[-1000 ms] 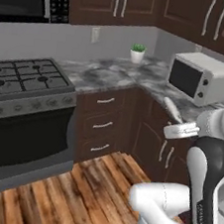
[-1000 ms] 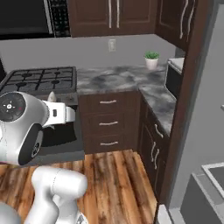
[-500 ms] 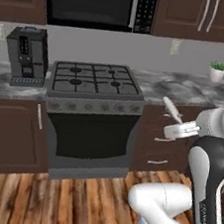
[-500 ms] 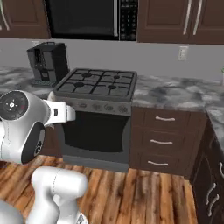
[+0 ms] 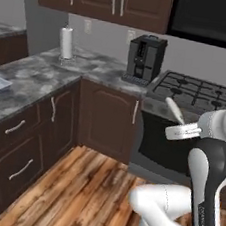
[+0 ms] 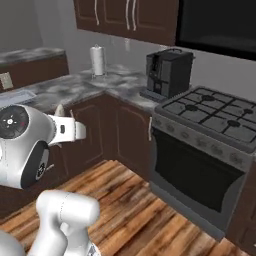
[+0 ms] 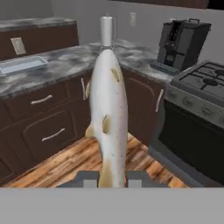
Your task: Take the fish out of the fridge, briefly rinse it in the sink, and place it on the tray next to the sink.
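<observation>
Hand view: the claw [image 7: 112,178] is clamped on the tail end of the fish [image 7: 107,116], its two dark tips pressed against either side at the bottom centre of the frame; the pale, speckled fish stands up through the middle of the picture, its nose reaching the paper towel roll [image 7: 106,31] at top centre; behind it a marbled tabletop [image 7: 61,65] runs across the upper left above dark brown cabinets [image 7: 46,122], with a light-grey tray [image 7: 22,64] lying on it at the left edge; a black coffee machine [image 7: 181,41] sits upper right beside a gas stove [image 7: 202,83], and wood flooring [image 7: 74,159] fills the lower middle.

Left base view: the white arm rises at the lower right, and the fish [image 5: 174,110] shows as a slim pale sliver slanting up from the claw [image 5: 181,128] at right of centre, in front of the stove [image 5: 200,94]; the coffee machine [image 5: 145,59] stands at upper centre and the roll [image 5: 67,42] at upper left.

Right base view: the arm fills the lower left; the fish [image 6: 59,110] pokes up at the left, held clear of the tabletop [image 6: 85,85].
</observation>
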